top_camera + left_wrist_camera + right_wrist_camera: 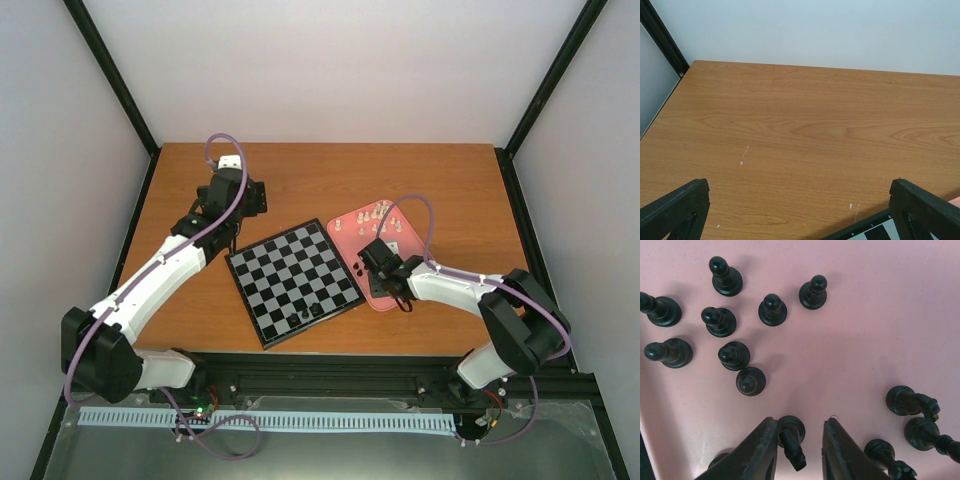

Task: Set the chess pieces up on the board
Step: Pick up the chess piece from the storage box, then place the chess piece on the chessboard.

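The black piece point(791, 437) that matters just now stands on the pink tray point(865, 340), right between the fingers of the right claw point(799, 427). The claw is partly open around it. One finger looks to be against its side and a sliver of tray shows at the other, so I'd say it is bracketed but not yet gripped. Which piece it is I can't tell from above.

Ahead of the claw and off to its left stands a loose cluster of black pawns point(733, 355), the closest just beyond the fingertips. To its right three taller black pieces point(910, 402) crowd together, and another dark piece is half hidden under the left finger. White pieces point(378, 213) sit at the tray's far end.

The board point(293, 280) lies on the bench point(300, 180) to the claw's left, just beside the tray, with only a few black pieces point(305, 312) on it, so most of the setting-up remains.

To do this pick well, I'd centre the piece between the fingers, close low on its stem, and lift straight up before swinging over, since any sideways drag would likely bowl into the nearest pawn.

The left claw point(799, 187) hangs wide open over bare bench beyond the board's far corner, holding nothing.
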Motion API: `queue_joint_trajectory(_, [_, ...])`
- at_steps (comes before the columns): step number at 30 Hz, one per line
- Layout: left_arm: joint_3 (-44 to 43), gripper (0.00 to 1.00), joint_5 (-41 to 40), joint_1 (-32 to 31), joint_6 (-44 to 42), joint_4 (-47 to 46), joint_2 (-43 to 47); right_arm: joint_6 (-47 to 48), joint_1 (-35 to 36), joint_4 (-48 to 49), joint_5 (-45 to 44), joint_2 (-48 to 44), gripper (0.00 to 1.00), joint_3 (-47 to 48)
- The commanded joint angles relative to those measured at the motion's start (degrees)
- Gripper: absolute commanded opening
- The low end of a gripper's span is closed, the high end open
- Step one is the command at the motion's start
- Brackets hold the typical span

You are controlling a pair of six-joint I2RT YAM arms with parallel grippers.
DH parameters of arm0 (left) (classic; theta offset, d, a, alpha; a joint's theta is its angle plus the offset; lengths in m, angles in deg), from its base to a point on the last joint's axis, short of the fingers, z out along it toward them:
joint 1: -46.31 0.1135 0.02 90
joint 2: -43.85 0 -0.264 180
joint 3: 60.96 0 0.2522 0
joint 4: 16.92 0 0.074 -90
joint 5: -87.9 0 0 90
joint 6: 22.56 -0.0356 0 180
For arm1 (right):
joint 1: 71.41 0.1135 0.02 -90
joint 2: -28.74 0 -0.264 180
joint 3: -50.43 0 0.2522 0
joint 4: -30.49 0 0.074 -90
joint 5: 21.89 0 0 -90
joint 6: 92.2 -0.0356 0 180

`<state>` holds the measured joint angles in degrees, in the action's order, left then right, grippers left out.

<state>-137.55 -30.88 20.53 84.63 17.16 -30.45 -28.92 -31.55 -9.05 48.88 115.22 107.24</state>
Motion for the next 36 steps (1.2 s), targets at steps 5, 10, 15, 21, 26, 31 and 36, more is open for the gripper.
queue_joint_trajectory(5, [-2.5,1.0,-0.7,-0.5,-0.8,-1.2,-0.6,-0.3,-0.6,1.2,0.5,0.5,0.16,1.0])
queue_joint_trajectory(10, [-2.5,1.0,-0.6,-0.5,-0.7,-1.2,-0.4,-0.1,-0.6,0.9,0.6,-1.1,0.05,0.9])
queue_joint_trajectory(15, [-2.6,1.0,-0.6,-0.5,-0.5,-1.0,-0.2,0.2,-0.5,-0.6,0.4,-3.0,0.03,1.4])
queue_joint_trajectory(21, [-2.4,1.0,-0.7,-0.5,-0.3,-0.6,0.6,1.9,2.6,-4.3,0.2,-10.9,0.03,5.0])
queue_joint_trajectory(26, [-2.5,1.0,-0.6,-0.5,0.4,-0.3,1.4,2.6,12.8,-5.1,1.2,-10.1,0.03,11.7])
queue_joint_trajectory(31, [-2.1,1.0,-0.7,-0.5,0.9,0.2,2.8,4.2,21.9,-0.2,5.6,0.4,0.03,17.4])
queue_joint_trajectory(36, [-1.6,1.0,-1.9,-0.5,0.7,1.3,4.5,6.1,27.7,0.4,7.4,8.8,0.03,24.1])
